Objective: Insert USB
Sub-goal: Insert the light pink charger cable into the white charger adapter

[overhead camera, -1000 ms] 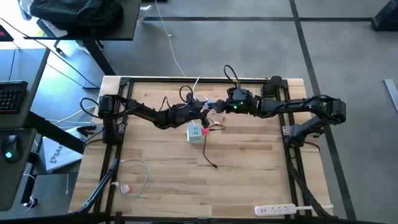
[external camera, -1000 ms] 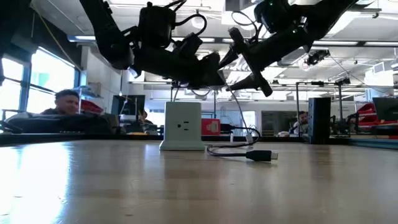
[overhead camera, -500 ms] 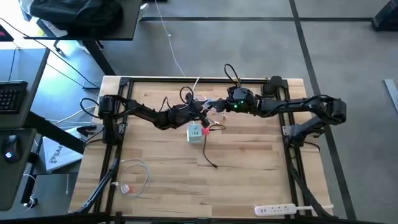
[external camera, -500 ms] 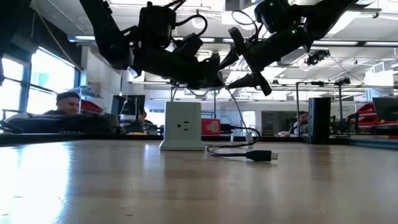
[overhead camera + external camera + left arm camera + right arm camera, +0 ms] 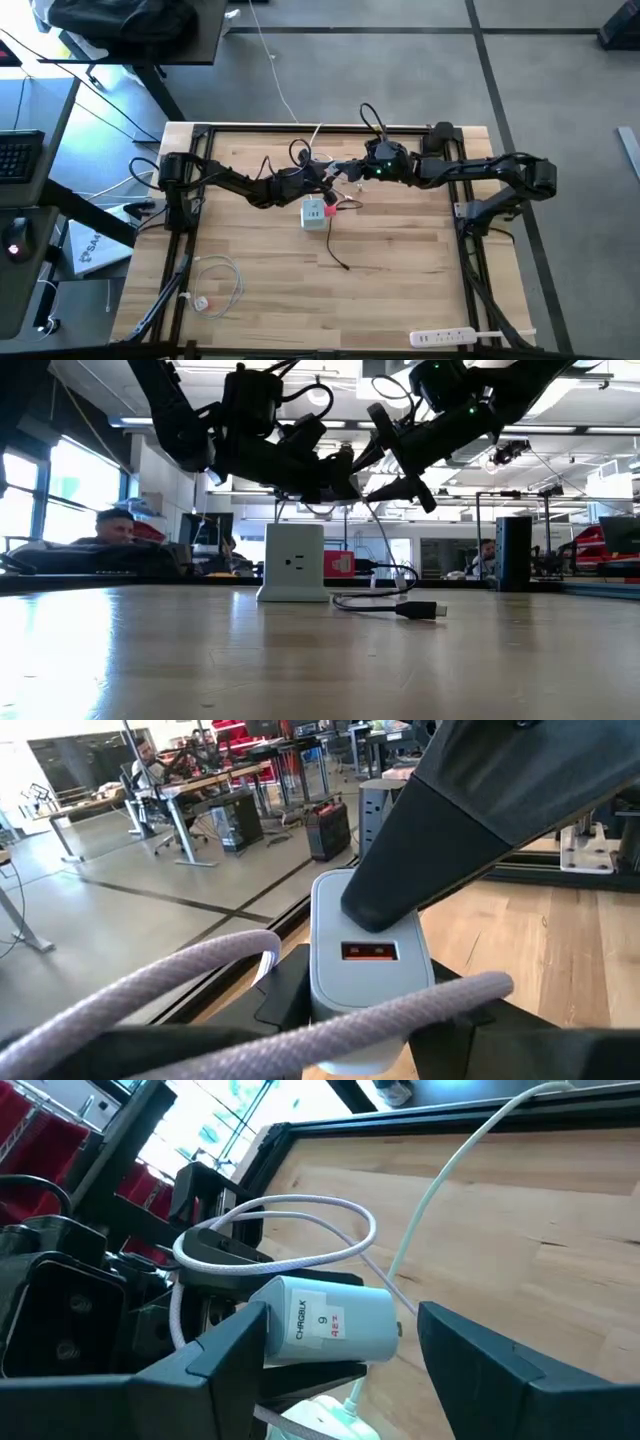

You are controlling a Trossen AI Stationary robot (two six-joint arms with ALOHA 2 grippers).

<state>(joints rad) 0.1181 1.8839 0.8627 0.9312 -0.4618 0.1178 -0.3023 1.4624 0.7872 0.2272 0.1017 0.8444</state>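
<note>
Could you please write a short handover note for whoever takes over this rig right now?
Left gripper: raised over mid-table, apparently shut on a small grey charger block with a white braided cable.
Right gripper: open, its fingers on either side of that block, gripping nothing.
The USB lies on the table near the white charger cube; its black cable runs back to a red block plugged into the cube's side. Neither gripper holds it.
Done: block lifted. The USB is not seated.
Left: probably pick up the USB and insert it.
</note>
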